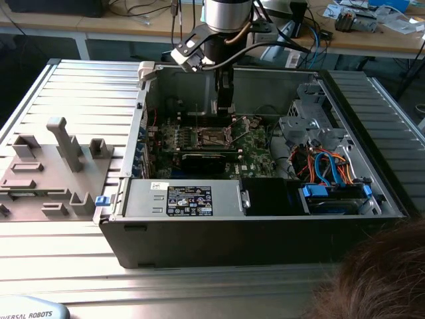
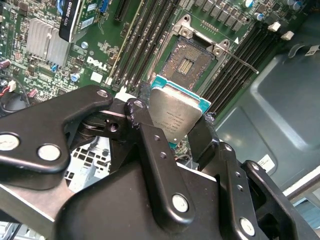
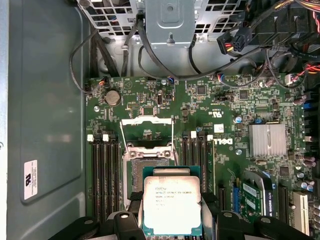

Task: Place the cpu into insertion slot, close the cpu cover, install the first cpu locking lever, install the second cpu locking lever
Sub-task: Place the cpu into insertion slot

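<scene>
An open desktop computer case (image 1: pixel 199 246) lies on its side on a ribbed metal table (image 1: pixel 80 86), and the green motherboard (image 1: pixel 255 143) sits on its floor. The arm's gripper (image 1: pixel 226 100) reaches down into the case over the board. In both wrist views its black fingers (image 2: pixel 150 145) are clamped on two opposite edges of the cpu (image 3: pixel 172 202), which hangs above the board with its silver top facing the first wrist camera. The cpu cover (image 3: pixel 147 122) is swung open beside the insertion slot (image 3: pixel 149 167), which lies bare between the black memory slots (image 3: pixel 105 170). The cpu is near the slot, not in it.
</scene>
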`<state>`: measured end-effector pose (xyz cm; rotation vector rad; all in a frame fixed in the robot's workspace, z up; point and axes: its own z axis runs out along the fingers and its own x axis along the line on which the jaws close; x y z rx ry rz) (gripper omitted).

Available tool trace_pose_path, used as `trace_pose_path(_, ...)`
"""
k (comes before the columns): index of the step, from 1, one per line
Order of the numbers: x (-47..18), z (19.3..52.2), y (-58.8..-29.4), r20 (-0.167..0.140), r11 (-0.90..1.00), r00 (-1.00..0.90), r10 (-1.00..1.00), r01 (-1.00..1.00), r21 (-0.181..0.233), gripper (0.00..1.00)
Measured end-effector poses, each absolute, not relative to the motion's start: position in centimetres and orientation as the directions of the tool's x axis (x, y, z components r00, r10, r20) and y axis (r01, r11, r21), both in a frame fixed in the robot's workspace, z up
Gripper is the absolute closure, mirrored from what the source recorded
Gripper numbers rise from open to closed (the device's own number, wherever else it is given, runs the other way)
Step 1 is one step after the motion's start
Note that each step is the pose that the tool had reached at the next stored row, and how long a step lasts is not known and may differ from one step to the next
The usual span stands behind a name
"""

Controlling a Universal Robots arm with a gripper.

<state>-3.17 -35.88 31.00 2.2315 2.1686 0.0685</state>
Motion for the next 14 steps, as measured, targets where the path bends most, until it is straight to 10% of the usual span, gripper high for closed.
trace_pose_path(14, -3.16, 30.65, -35.88, 0.011, -0.029, 0.028, 1.000, 0.998, 0.052, 0.46)
